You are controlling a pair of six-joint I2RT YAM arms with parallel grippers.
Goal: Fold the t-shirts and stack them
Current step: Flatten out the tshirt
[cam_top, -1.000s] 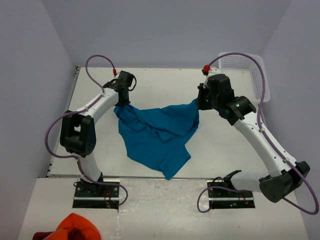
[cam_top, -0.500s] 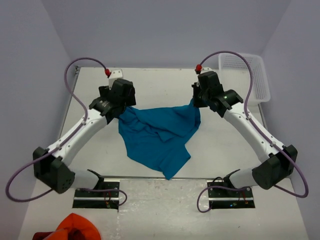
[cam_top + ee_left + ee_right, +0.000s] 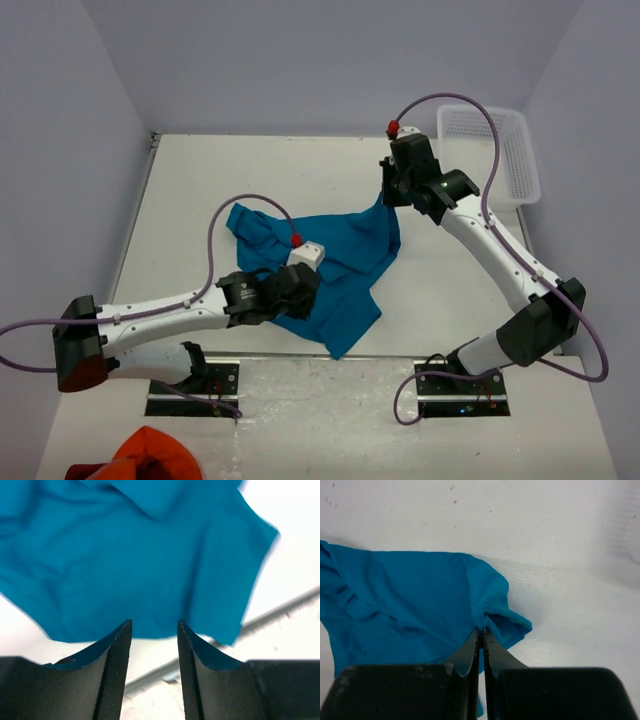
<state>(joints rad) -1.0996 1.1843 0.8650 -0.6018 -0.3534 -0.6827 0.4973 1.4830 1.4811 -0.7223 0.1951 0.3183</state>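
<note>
The left gripper [image 3: 154, 624] has let go of the far-left corner of the t-shirt [image 3: 330, 270] it was holding a few seconds ago. Its arm has swung down and inward, so the gripper now hovers low over the near half of the cloth. Its jaws stand a modest gap apart with nothing between them, and teal fabric lies directly beneath and ahead of the fingertips. The right gripper [image 3: 481, 630] has barely moved: its jaws are closed tight on a small fold at the shirt's far-right corner.

The two-handed stretch is therefore over, and the shirt lies rumpled on the table [image 3: 200, 200], not yet folded. The left arm is probably repositioning for a new hold on the near hem.

From the right gripper's pinch the shirt spreads away leftward along its far edge to the dropped corner. A long tail also runs down under the left gripper to a point near the arm bases, so its longest line slants from that pinch toward the near edge.
</note>
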